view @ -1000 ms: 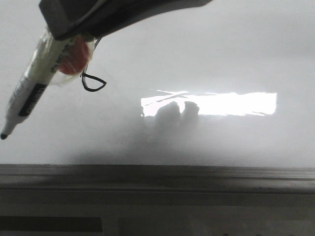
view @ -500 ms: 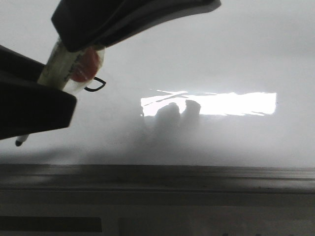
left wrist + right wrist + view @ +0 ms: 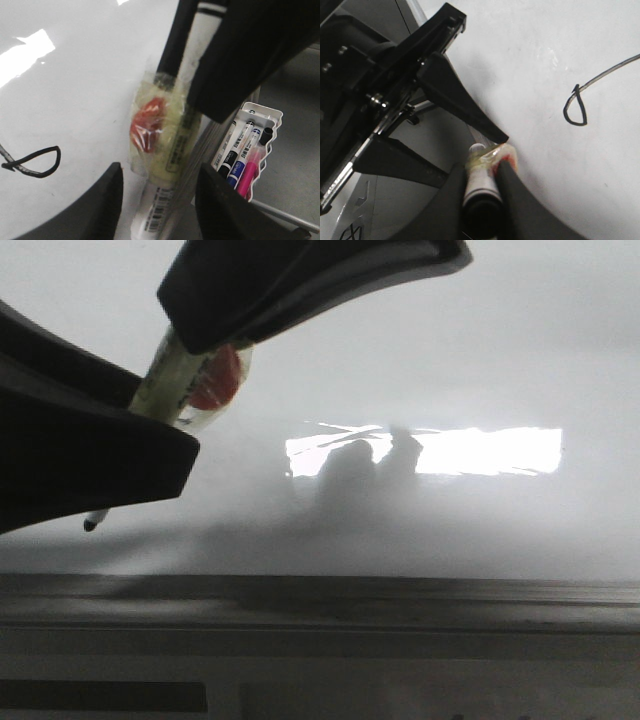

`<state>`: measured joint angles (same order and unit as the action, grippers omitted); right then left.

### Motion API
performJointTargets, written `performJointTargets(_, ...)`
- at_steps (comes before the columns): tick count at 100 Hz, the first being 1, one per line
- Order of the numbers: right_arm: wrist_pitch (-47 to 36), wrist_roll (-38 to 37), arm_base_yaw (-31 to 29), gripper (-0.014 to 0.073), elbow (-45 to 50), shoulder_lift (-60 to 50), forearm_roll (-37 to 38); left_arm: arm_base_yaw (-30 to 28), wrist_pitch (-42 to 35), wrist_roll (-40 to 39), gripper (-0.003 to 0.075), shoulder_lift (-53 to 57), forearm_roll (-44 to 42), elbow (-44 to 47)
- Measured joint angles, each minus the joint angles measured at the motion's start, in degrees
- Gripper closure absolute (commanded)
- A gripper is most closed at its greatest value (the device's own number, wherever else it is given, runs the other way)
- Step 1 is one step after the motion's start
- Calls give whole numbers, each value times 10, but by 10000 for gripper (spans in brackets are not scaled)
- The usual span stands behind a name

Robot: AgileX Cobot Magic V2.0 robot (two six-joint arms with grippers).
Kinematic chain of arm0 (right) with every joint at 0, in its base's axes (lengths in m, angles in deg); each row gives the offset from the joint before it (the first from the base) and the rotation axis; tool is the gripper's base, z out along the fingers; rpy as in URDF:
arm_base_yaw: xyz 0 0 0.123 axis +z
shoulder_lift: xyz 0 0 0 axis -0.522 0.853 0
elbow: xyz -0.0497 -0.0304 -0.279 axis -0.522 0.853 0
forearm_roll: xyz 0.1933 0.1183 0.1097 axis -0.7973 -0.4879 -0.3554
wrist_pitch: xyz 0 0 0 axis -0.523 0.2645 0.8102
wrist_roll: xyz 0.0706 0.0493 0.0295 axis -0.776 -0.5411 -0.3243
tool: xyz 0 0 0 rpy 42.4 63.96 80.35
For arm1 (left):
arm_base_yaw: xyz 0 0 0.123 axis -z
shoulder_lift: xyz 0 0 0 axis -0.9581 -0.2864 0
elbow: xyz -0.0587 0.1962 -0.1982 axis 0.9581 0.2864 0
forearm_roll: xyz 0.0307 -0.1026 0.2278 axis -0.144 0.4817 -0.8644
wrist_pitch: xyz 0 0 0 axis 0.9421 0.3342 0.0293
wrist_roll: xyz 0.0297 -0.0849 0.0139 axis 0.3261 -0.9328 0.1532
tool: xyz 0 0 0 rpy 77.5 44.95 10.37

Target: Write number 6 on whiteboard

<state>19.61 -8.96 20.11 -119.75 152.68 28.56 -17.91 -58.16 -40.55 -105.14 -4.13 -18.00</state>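
Note:
My right gripper (image 3: 205, 340) is shut on a white marker (image 3: 178, 380) wrapped in clear tape with a red patch, held slanted above the whiteboard (image 3: 450, 360). The marker's black tip (image 3: 90, 525) pokes out below my left gripper (image 3: 160, 420). The left gripper (image 3: 161, 170) is open, one finger on each side of the marker's lower barrel (image 3: 155, 215). The number 6 (image 3: 577, 107) is a thin black line ending in a small loop (image 3: 35, 162) beside the marker. It is hidden in the front view. In its own wrist view my right gripper (image 3: 482, 167) clamps the marker (image 3: 480, 182).
A grey metal rail (image 3: 320, 600) runs along the board's near edge. A bright rectangular glare (image 3: 470, 450) lies on the board. A white tray (image 3: 265, 117) holding several markers stands just off the board's edge.
My left gripper has come in from the left and now straddles the marker. The right gripper has carried the marker to the right, and the 6 has become hidden in the front view.

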Motion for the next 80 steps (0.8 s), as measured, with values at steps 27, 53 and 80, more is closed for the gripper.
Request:
performJointTargets(27,8,-1,0,656,0,0,0,0,18,0,697,0,-1,-1)
performJointTargets(53,8,-1,0,574,-1,0,-1,0,18,17,741,0,-20,-1)
performJointTargets(80,-2,-1,0,-22,-1,0,0,-5,18,2,741,0,81,-1)
